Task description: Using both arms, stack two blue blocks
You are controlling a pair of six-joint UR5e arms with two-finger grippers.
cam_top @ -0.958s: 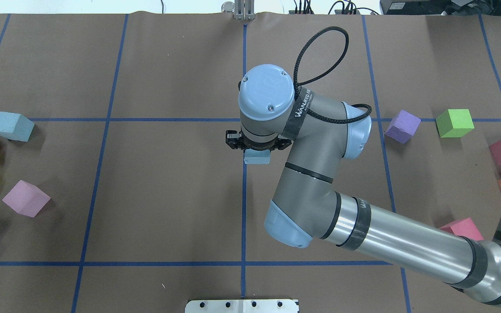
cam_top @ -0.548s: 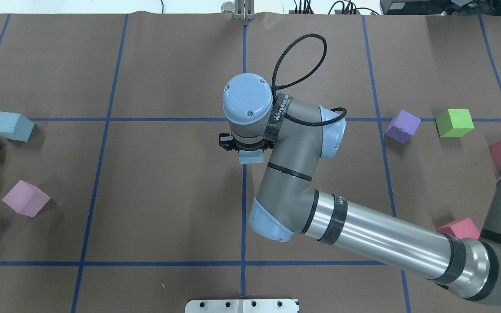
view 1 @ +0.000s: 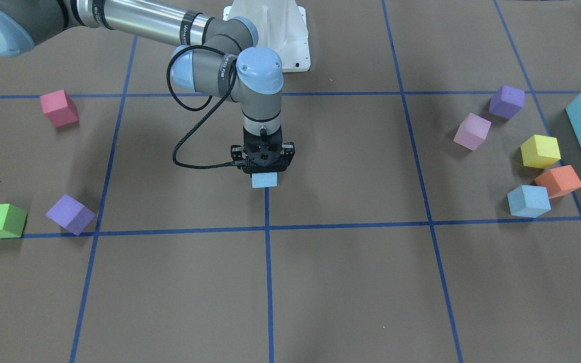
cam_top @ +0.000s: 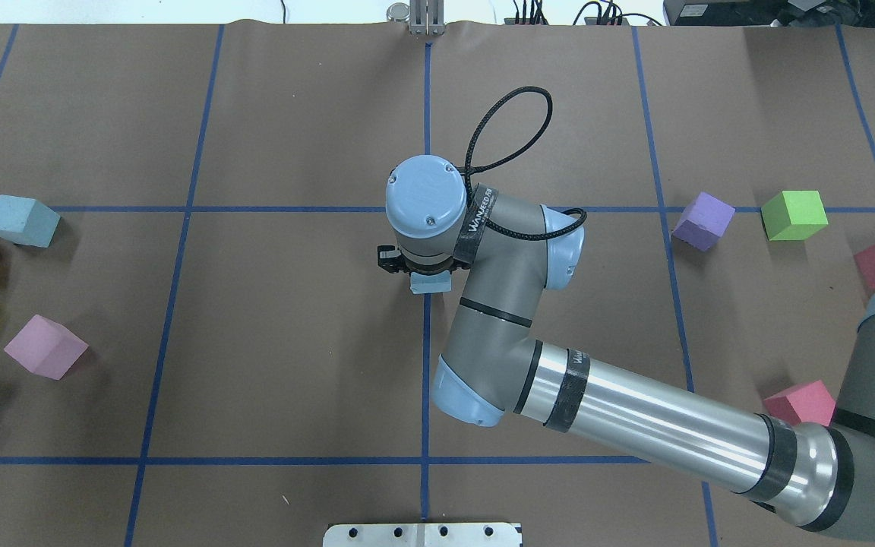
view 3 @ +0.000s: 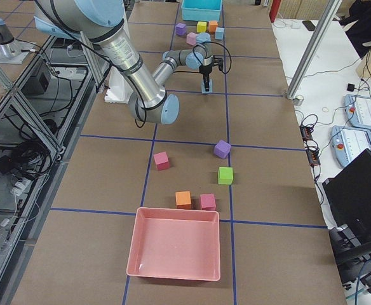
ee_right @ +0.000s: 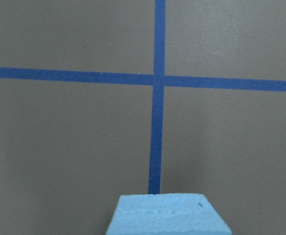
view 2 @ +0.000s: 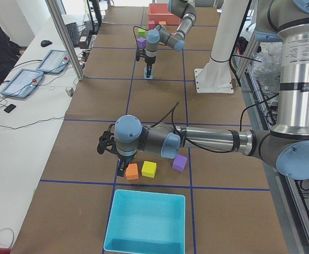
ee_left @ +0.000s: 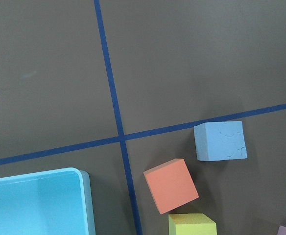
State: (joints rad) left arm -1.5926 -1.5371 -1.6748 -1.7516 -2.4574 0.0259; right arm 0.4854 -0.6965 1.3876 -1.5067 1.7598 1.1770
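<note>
Reaching across the table, the right arm worked well apart from the turquoise bin. The left arm hung close by that bin. The right gripper pointed straight down, far from the bin, with its jaws clamped on one blue block low over a blue tape line. Contact with the table could not be told. The left gripper hovered near the bin, and the state of its jaws could not be told. The second blue block lay near the bin, just beside an orange cube.

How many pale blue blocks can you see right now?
2. One blue block is gripped in the right hand at centre; the other blue block lies on the robot's left side beside the orange cube. The arms may hide more.
</note>
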